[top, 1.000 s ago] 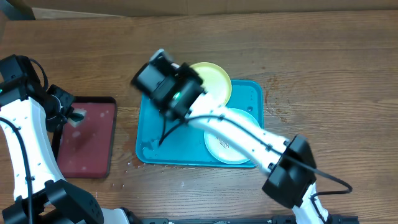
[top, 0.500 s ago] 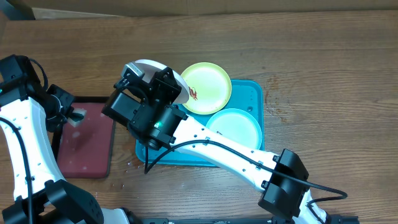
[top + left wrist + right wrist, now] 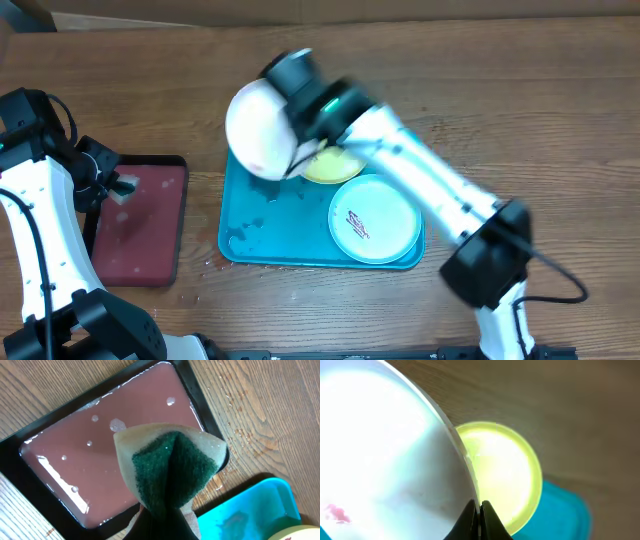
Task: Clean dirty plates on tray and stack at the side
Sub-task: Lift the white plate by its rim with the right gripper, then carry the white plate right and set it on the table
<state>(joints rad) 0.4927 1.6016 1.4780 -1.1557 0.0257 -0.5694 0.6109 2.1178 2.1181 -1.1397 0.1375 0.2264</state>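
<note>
My right gripper is shut on the rim of the white-pink plate and holds it tilted above the far left corner of the turquoise tray. The yellow-green plate lies on the tray's far edge, partly hidden by the arm. The pale mint plate, with a reddish smear, lies on the tray's right side. My left gripper is shut on a green and tan sponge over the dark red tray.
The dark red tray holds a thin film of water with droplets. A corner of the turquoise tray shows in the left wrist view. Water drops lie on the wooden table near both trays.
My right arm has swung from the tray's left side toward the far side, carrying the white-pink plate along and tilting it. The left arm has not moved.
</note>
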